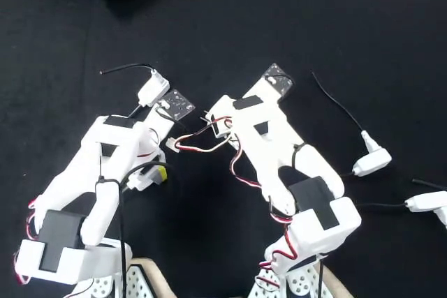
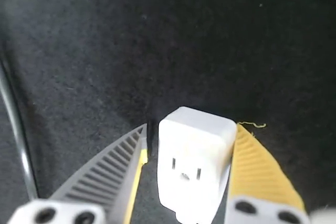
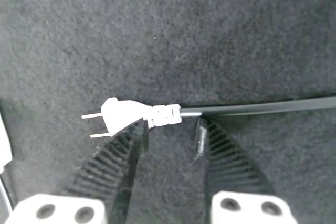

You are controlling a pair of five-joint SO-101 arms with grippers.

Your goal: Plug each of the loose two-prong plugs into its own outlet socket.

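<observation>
Left gripper (image 2: pixel 192 127) sits open around an outlet socket (image 2: pixel 191 166), touching on 1 side. Right gripper (image 3: pixel 171 129) straddles a 2-prong plug (image 3: pixel 123 116), not closed. That plug isn't plugged in yet.

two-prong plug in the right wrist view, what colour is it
The plug is white, clearest in the right wrist view.

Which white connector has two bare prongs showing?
The plug lying at the right tool's tips; the socket block inside the left tool shows slots instead.

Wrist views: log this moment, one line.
left gripper: open, astride socket | right gripper: open, flanking plug | plug: not inserted
</observation>
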